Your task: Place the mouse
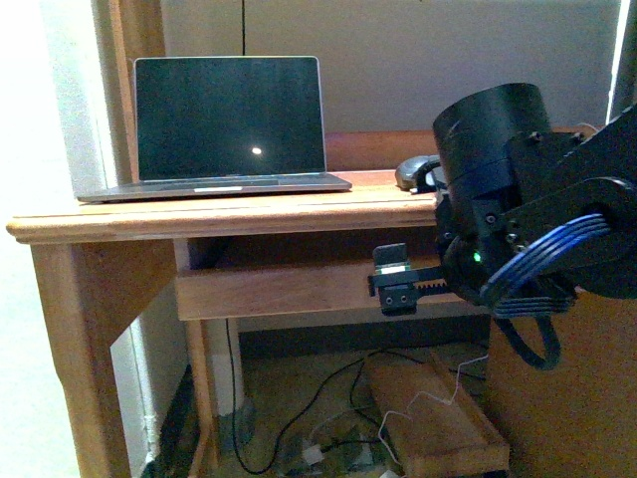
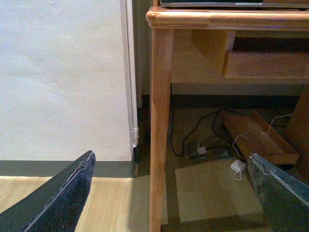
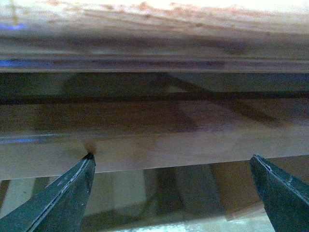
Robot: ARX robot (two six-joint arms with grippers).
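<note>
The dark grey rounded mouse [image 1: 411, 172] lies on the wooden desk [image 1: 199, 214], right of the laptop [image 1: 231, 124]; my right arm hides its right part. My right gripper [image 1: 395, 284] is open and empty, below the desktop edge and in front of the drawer front [image 1: 279, 289]. In the right wrist view the right gripper [image 3: 171, 193] has its jaws wide apart close to the drawer front [image 3: 154, 140], with nothing between them. My left gripper [image 2: 171, 193] is open and empty, low down, facing the desk's left leg [image 2: 161, 121]. The mouse shows in neither wrist view.
Under the desk lie a wooden tray [image 1: 438, 418], cables [image 1: 328, 398] and a white adapter [image 2: 237, 166]. A white wall [image 2: 63, 77] stands left of the desk. The laptop's front edge [image 2: 212, 4] shows on the desktop in the left wrist view.
</note>
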